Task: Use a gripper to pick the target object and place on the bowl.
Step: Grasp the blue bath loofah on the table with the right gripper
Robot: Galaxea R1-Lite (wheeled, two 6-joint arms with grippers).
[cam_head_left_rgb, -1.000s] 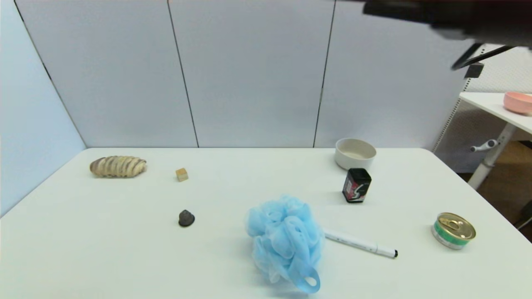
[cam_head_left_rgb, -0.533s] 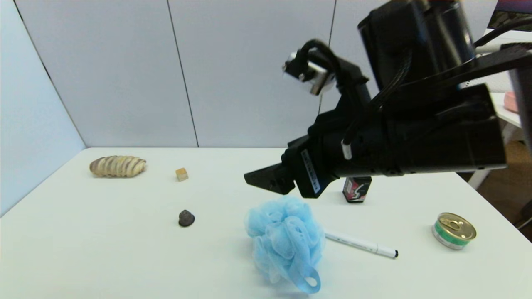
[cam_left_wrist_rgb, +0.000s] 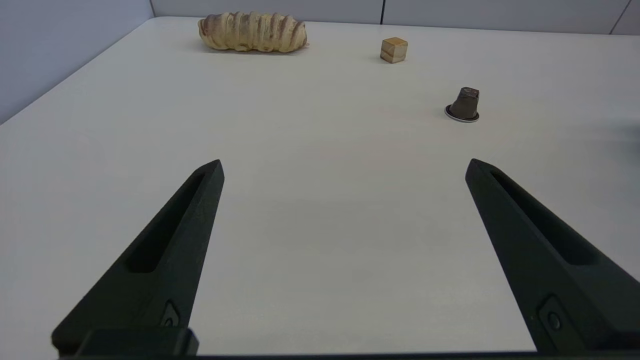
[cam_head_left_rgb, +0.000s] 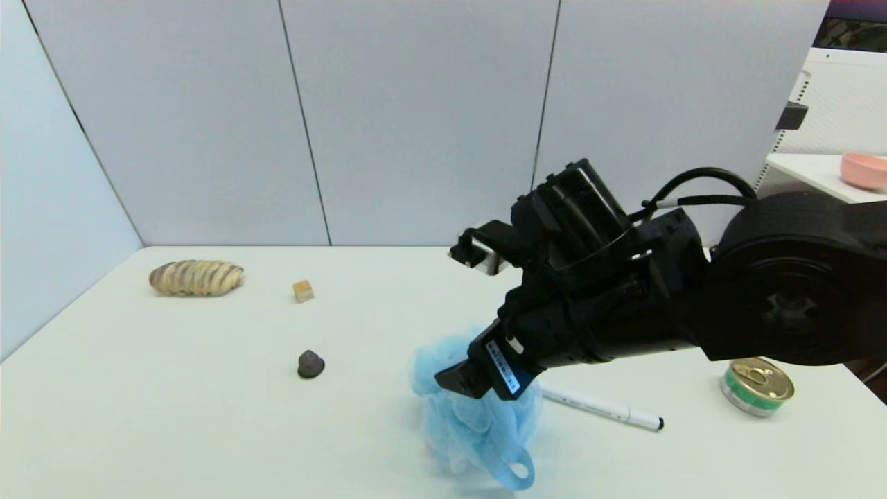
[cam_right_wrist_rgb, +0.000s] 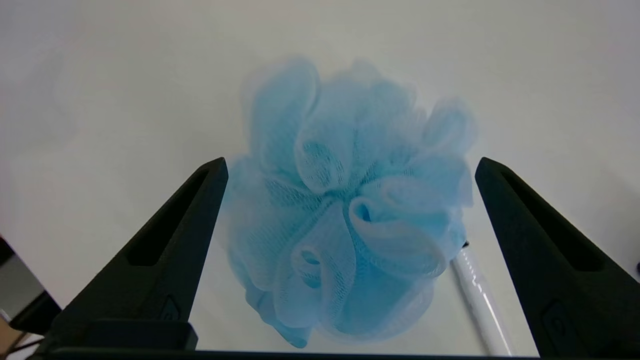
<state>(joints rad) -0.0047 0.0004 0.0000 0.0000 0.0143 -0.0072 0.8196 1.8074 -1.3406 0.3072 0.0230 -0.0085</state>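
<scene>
Where fingers gape: ruffled mesh pouf (cam_right_wrist_rgb: 345,215)

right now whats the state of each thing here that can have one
right pincer: open, straddling the pouf, not closed on it
left pincer: open, holding nothing, over bare table
blue bath pouf: on the table, ungripped
pen: capped, lying flat beside the pouf
tin can: sealed, upright
pink bowl: upright on the side table

head: high, forward-down | wrists: low, close | shared: table (cam_head_left_rgb: 208,416)
</scene>
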